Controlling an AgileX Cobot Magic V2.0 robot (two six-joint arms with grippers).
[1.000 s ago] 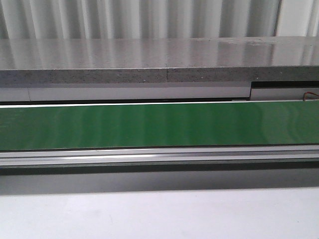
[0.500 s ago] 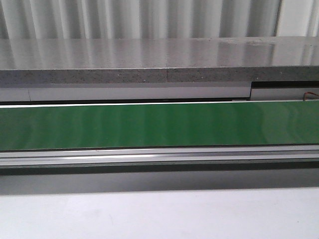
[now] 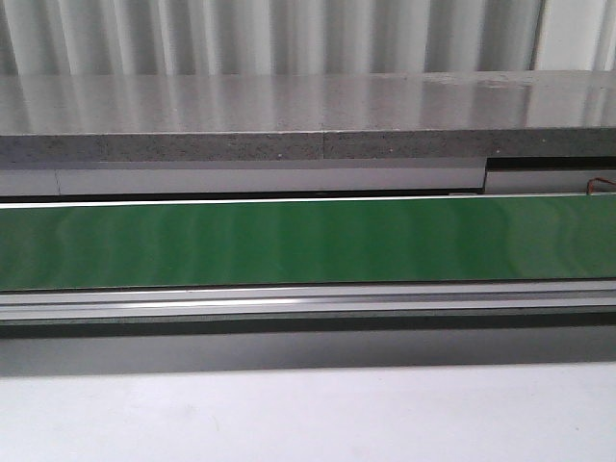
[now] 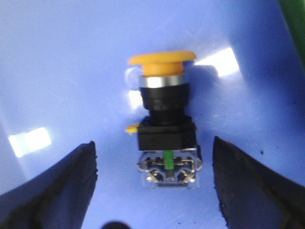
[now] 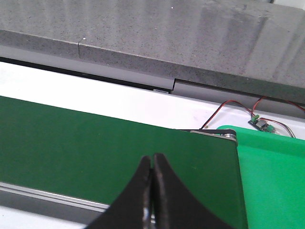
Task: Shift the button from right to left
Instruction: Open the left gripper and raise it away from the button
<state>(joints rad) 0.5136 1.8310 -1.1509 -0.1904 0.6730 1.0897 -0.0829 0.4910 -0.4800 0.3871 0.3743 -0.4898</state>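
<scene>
Left gripper (image 4: pixel 155 191) first: I see its jaws spread wide, the two black fingers (image 4: pixel 52 188) standing either side of the button (image 4: pixel 163 121) with clear gaps on both sides, so nothing is touched and nothing held. The button lies on its side on a blue surface (image 4: pixel 62 71), between those fingers and a little beyond their tips.

Over on my right wrist camera, the right gripper (image 5: pixel 151 167) has its two dark fingers pressed together, tip against tip, with nothing between them. It hangs over the green belt (image 5: pixel 95 148), close to the belt's end, where a brighter green tray (image 5: pixel 271 176) begins. Past the tray, red and black wires (image 5: pixel 233 107) run to a small circuit board (image 5: pixel 262 123).

Now the button itself. I've got a round yellow-orange cap at the far end from the fingers, then a shiny silver ring, a black collar, a square black body, and a clear block with metal screws and a green mark nearest the fingers. A small yellow tab pokes out at the side of the black body. The picture is a bit soft, so I can't read finer detail.

My front camera shows only the belt and a grey stone ledge (image 3: pixel 308 115) behind it; neither arm nor the button appears there.
</scene>
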